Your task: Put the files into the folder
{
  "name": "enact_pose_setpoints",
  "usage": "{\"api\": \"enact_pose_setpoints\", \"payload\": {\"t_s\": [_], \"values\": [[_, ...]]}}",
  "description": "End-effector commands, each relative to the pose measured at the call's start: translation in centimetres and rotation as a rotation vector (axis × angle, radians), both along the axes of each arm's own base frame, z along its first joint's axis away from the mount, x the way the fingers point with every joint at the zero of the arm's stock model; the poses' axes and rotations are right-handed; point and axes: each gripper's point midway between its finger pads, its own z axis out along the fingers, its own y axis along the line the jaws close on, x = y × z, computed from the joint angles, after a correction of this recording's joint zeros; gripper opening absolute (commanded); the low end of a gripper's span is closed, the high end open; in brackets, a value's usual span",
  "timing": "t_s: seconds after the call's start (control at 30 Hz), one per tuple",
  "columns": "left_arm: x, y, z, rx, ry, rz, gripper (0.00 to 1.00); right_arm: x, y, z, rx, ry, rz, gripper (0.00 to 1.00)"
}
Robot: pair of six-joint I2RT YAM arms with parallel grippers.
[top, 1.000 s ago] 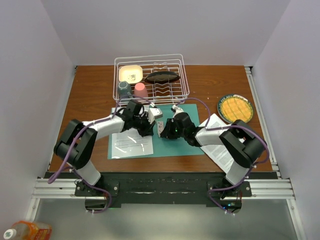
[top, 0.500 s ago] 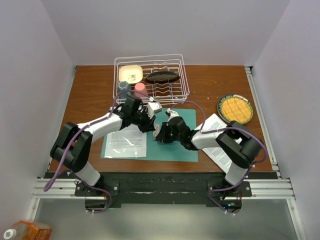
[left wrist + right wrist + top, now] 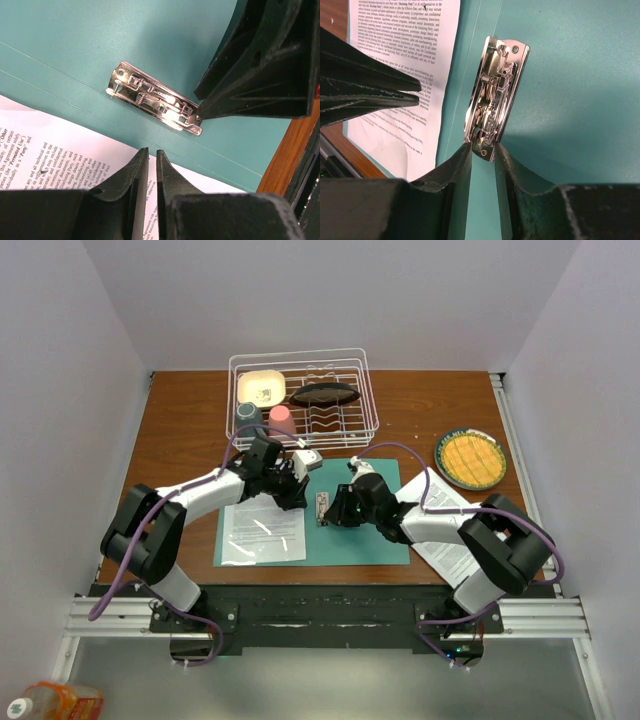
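Observation:
The teal folder (image 3: 370, 540) lies open and flat on the table, with a metal clip (image 3: 322, 508) at its spine. One printed sheet (image 3: 262, 532) lies on its left half. More sheets (image 3: 445, 530) lie on the table beside the folder's right edge. My left gripper (image 3: 297, 492) is shut, its tips (image 3: 149, 155) just above the sheet (image 3: 50, 150) near the clip (image 3: 155, 99). My right gripper (image 3: 333, 512) is part open around the clip's near end (image 3: 495, 95), one fingertip on each side (image 3: 483, 150), over the folder (image 3: 570, 75).
A white wire dish rack (image 3: 303, 400) with cups, a bowl and a dark dish stands just behind the folder. A plate with a yellow woven mat (image 3: 470, 457) is at the right. The table's front edge is close below the folder.
The folder with its sheet slid left, then back right. My right gripper moved with it and now sits at the clip. My left gripper stayed near the spine.

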Motion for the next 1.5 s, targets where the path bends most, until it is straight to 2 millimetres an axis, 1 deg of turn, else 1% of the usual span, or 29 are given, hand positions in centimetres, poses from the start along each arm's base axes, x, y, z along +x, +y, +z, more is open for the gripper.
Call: {"api": "enact_pose_setpoints", "payload": {"t_s": [0.0,0.07,0.17,0.2,0.27,0.3,0.4,0.5,0.53,0.57,0.67,0.7,0.73,0.8,0.87,0.97,1.0,1.07,1.13,1.17,1.2,1.23,1.3,1.33,1.43,1.47], "values": [[0.1,0.0,-0.4,-0.001,0.008,0.002,0.16,0.5,0.6,2.3,0.085,-0.042,0.038,0.27],[0.0,0.2,-0.6,0.006,0.008,0.003,0.16,0.7,0.2,2.6,0.071,-0.054,0.023,0.24],[0.1,0.2,-0.4,0.006,0.0,-0.002,0.16,1.0,-0.9,1.6,0.04,-0.043,0.003,0.19],[0.1,0.2,-0.3,0.005,-0.003,-0.005,0.16,1.0,-1.2,0.9,0.03,-0.029,0.001,0.18],[0.1,0.1,-0.1,-0.002,0.0,-0.006,0.16,0.9,-1.0,0.5,0.037,-0.016,0.008,0.17],[-0.1,0.0,0.2,-0.011,0.001,-0.01,0.16,0.7,-0.9,-0.2,0.035,-0.003,0.01,0.17],[-0.4,-0.1,0.3,-0.019,0.017,-0.013,0.17,0.5,-0.8,-1.2,0.042,0.017,0.014,0.17],[-0.9,-0.3,0.5,-0.027,0.041,-0.029,0.17,0.5,-0.5,-1.9,0.046,0.028,0.022,0.17],[-1.0,-0.3,0.4,-0.024,0.042,-0.034,0.17,0.5,-0.4,-2.4,0.043,0.038,0.023,0.17],[-1.0,-0.3,0.3,-0.019,0.045,-0.039,0.17,0.6,-0.3,-2.4,0.049,0.038,0.02,0.18],[-1.6,-0.1,-0.2,-0.004,0.079,-0.069,0.09,0.8,-0.1,-2.9,0.051,0.046,0.01,0.19],[-2.4,-0.1,-0.3,-0.005,0.108,-0.087,0.06,0.7,-0.2,-3.1,0.05,0.051,0.008,0.19],[-2.7,0.0,-0.5,0.001,0.114,-0.097,0.05,0.8,-0.3,-3.4,0.048,0.056,0.001,0.19],[-3.1,-0.2,-0.2,-0.003,0.1,-0.115,0.05,0.6,-0.5,-4.0,0.04,0.065,-0.011,0.2],[-3.5,-0.4,0.0,-0.003,0.081,-0.13,0.07,0.5,-0.8,-4.5,0.03,0.075,-0.021,0.2],[-4.3,-1.1,-0.2,0.017,0.072,-0.167,0.09,0.4,-1.6,-5.3,0.003,0.084,-0.057,0.18],[-4.6,-1.4,-0.4,0.031,0.068,-0.177,0.09,0.4,-1.9,-5.5,-0.005,0.084,-0.066,0.16],[-4.6,-1.6,-0.8,0.037,0.072,-0.176,0.09,0.5,-2.5,-5.9,-0.021,0.086,-0.099,0.09],[-4.2,-1.8,-0.9,0.034,0.065,-0.157,0.09,0.3,-3.1,-6.4,-0.036,0.093,-0.125,0.03],[-4.0,-1.8,-1.1,0.034,0.065,-0.149,0.09,0.2,-3.3,-6.6,-0.04,0.095,-0.13,0.02],[-3.4,-1.9,-1.2,0.035,0.049,-0.131,0.09,0.0,-3.6,-7.0,-0.049,0.104,-0.135,0.01],[-3.4,-1.9,-1.3,0.037,0.052,-0.119,0.1,-0.2,-3.7,-7.2,-0.052,0.108,-0.139,0.0],[-2.6,-1.7,-1.3,0.049,0.025,-0.09,0.12,-0.3,-3.9,-7.4,-0.052,0.11,-0.142,0.0],[-2.6,-1.7,-1.3,0.048,0.025,-0.081,0.13,-0.5,-3.9,-7.7,-0.055,0.116,-0.142,0.0],[-2.5,-1.9,-1.1,0.039,0.029,-0.073,0.26,-0.7,-4.0,-8.2,-0.055,0.127,-0.143,0.0],[-2.6,-1.9,-1.1,0.037,0.031,-0.073,0.28,-0.7,-4.0,-8.2,-0.053,0.127,-0.141,0.0]]}}
